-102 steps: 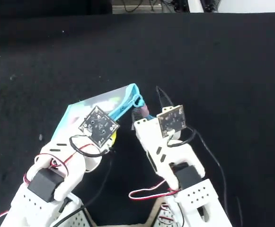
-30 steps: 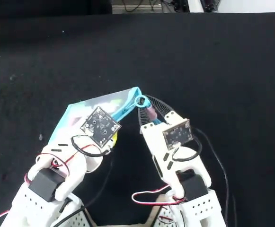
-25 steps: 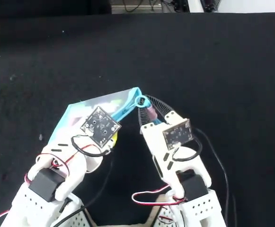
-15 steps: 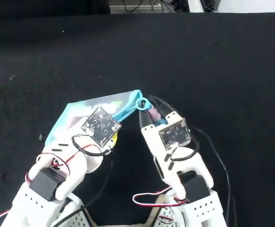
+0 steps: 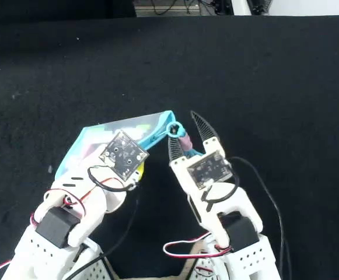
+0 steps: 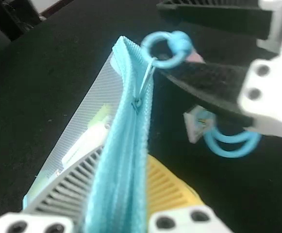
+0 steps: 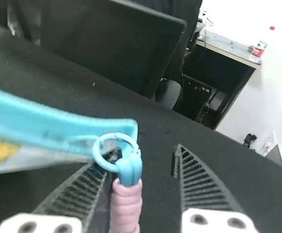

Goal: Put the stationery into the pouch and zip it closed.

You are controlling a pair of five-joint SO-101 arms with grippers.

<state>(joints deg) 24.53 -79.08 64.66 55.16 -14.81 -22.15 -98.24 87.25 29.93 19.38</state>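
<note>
Operator: Where do things stand on the left?

Spotter: Your left gripper [image 6: 124,170] is pinched shut on the pouch [image 5: 131,125], clamping its blue zip [image 6: 131,131] edge near one end. The pouch is toward the near middle of the black table [image 5: 274,87]. Pale stationery [image 6: 94,127] shows through its clear wall, so I judge the loading done.

Operator: And the zip?

Spotter: In the left wrist view the teeth look joined along the run so far, with the slider [image 6: 136,103] still well short of the far corner. It is not fully seated yet.

Operator: The right side?

Spotter: Your right gripper [image 5: 188,137] stands partly open. The pull ring [image 5: 173,128] and the pink coil [image 7: 125,206] tied to it lie between the jaws, with nothing clasped.

Operator: So what do you advise?

Spotter: For the rest of the travel, close on the coil rather than the ring. Pull along the line of the zip, away from your left clamp, and let the left act as the anchor. If you judge it shut, back the right arm straight out so neither finger hooks the ring.
</note>
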